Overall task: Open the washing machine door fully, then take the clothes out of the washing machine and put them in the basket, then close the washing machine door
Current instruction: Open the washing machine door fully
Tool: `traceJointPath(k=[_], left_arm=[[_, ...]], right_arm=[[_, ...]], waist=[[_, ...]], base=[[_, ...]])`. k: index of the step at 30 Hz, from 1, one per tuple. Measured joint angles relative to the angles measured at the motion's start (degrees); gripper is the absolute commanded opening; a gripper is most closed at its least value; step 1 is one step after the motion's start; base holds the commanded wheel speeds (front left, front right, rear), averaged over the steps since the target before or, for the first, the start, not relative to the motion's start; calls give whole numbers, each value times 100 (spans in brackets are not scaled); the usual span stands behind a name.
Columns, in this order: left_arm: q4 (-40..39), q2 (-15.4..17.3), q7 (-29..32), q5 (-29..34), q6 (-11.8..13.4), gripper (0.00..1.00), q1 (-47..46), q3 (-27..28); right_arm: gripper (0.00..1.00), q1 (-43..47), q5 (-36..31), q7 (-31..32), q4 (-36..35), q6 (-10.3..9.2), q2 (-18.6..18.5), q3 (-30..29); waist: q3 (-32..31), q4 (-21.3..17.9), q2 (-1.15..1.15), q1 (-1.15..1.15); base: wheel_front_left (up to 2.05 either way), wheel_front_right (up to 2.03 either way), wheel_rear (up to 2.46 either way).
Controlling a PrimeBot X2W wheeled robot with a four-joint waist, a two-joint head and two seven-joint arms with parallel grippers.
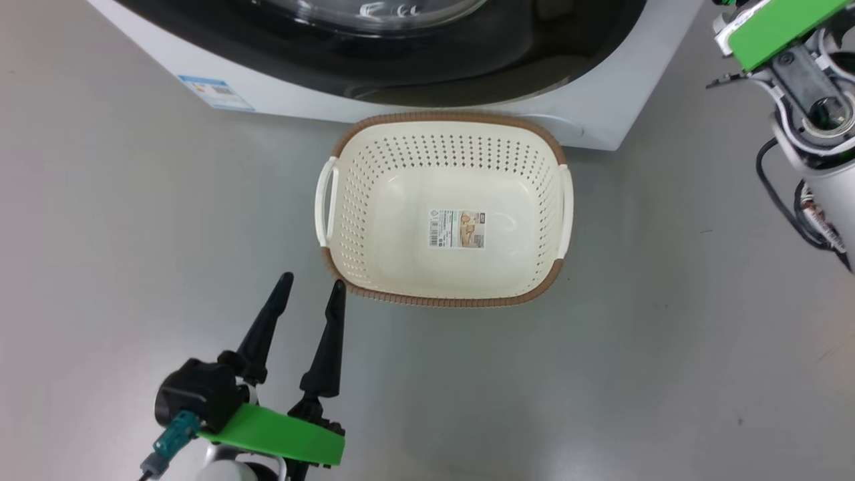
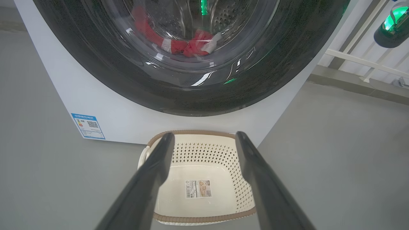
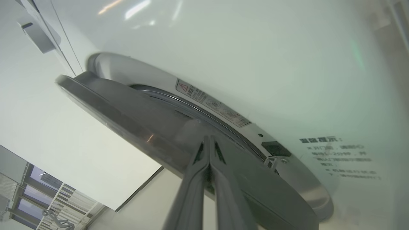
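The washing machine stands at the top of the head view, and its door with the black rim faces me. Red and white clothes show through the door's glass, inside the drum. The cream basket sits empty on the floor just in front of the machine. My left gripper hovers open near the basket's front left corner, holding nothing. In the right wrist view my right gripper is shut, its tips tucked behind the edge of the door, which stands slightly off the white front panel.
Grey floor surrounds the basket. My right forearm with loose cables reaches up at the far right, beside the machine's corner. A blue label marks the machine's lower left corner. A white railing runs behind the machine on the right.
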Motion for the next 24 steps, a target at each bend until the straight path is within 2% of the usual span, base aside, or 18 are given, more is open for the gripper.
traceJointPath(k=[10, 24], left_arm=[[1, -4, 0, -87, -3, 100, -109, -82], [5, -8, 0, -196, -8, 100, -186, -152]], right_arm=[[0, -326, 712, 710, 182, 0, -87, -133], [0, -402, 1059, 1637, 541, -1, 30, -376]], waist=[[219, 133, 0, 0], [233, 187, 0, 0]], base=[[0, 0, 0], [0, 0, 0]])
